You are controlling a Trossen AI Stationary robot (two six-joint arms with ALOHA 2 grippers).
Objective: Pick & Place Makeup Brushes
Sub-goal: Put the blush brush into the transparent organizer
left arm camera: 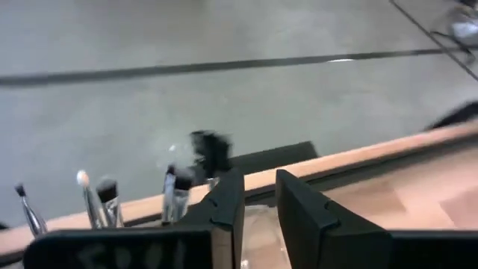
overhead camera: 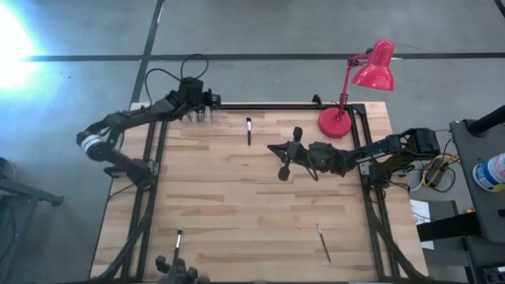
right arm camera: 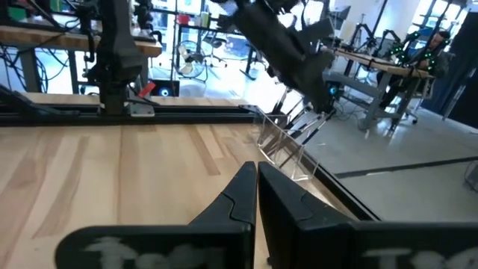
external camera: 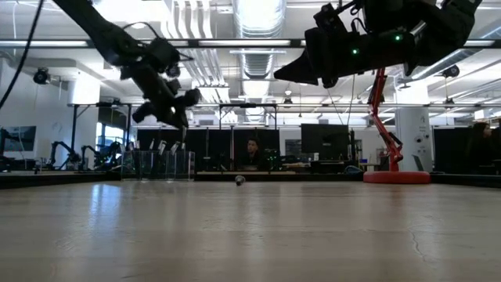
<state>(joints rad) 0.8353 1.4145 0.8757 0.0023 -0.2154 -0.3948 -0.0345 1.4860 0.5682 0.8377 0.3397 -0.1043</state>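
Clear plastic forms the brush holder (overhead camera: pixel 202 116) at the far-left edge of the wooden table (overhead camera: pixel 237 205); several makeup brushes (left arm camera: pixel 101 200) stand upright in it, bristles up. The left gripper (overhead camera: pixel 207 101) hovers directly above this holder. Its fingers (left arm camera: pixel 228 205) stand a narrow gap apart, and nothing is visible between them.

Loose brushes lie on the table:
- one brush (overhead camera: pixel 248 131) near the far edge, just right of the holder;
- one brush (overhead camera: pixel 179 241) near the front-left corner;
- one thin brush (overhead camera: pixel 323 242) toward the front right.

The right gripper (overhead camera: pixel 276 149) is raised over the table's middle, near the red desk lamp (overhead camera: pixel 359 79). Its fingers (right arm camera: pixel 237 190) are closed together, and it carries nothing.

Risk assessment: the left gripper hangs close above the standing brushes. A downward or sideways move may likely snag bristles, tip the light holder, or push it off the table edge. The thin loose brushes may roll under a shallow or off-centre pinch.
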